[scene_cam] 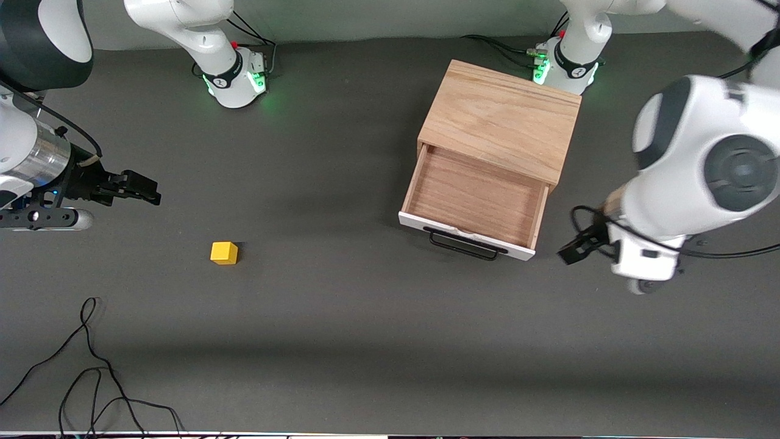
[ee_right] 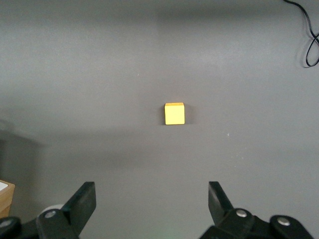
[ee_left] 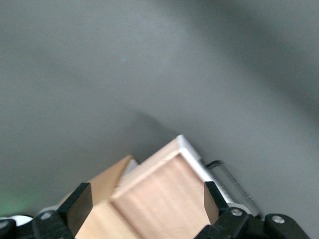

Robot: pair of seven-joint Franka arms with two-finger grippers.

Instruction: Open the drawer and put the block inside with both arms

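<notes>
Drawer (scene_cam: 472,201) of the light oak cabinet (scene_cam: 503,119) is already pulled out and its wooden floor is bare, so the opening step looks done and the placing step is not yet done. One yellow block (scene_cam: 224,252) sits on the dark table (scene_cam: 365,341), toward the right arm's end and well apart from the drawer, nearer to the front camera than the cabinet. The right gripper (scene_cam: 149,190) hangs over the table near the block, its fingers (ee_right: 82,204) spread wide and holding nothing; in the right wrist view the block (ee_right: 174,113) lies ahead between them. The left gripper (scene_cam: 573,250) is beside the drawer's white front and black bar handle (scene_cam: 464,245), also spread wide and empty, with a drawer corner (ee_left: 169,194) showing between its fingers (ee_left: 79,206). I think some things could go wrong from here. The block is small, so if the right gripper comes down a little off centre, one finger may push the cube away instead of gripping it. The carry to the drawer is long, and a weak hold could drop the cube on the way. The left arm stands close to the drawer, so the two arms may meet there if it does not wait aside. By count: one cabinet, one drawer, one block, two arms, two grippers, and loose black cables (scene_cam: 91,372) on the table.
</notes>
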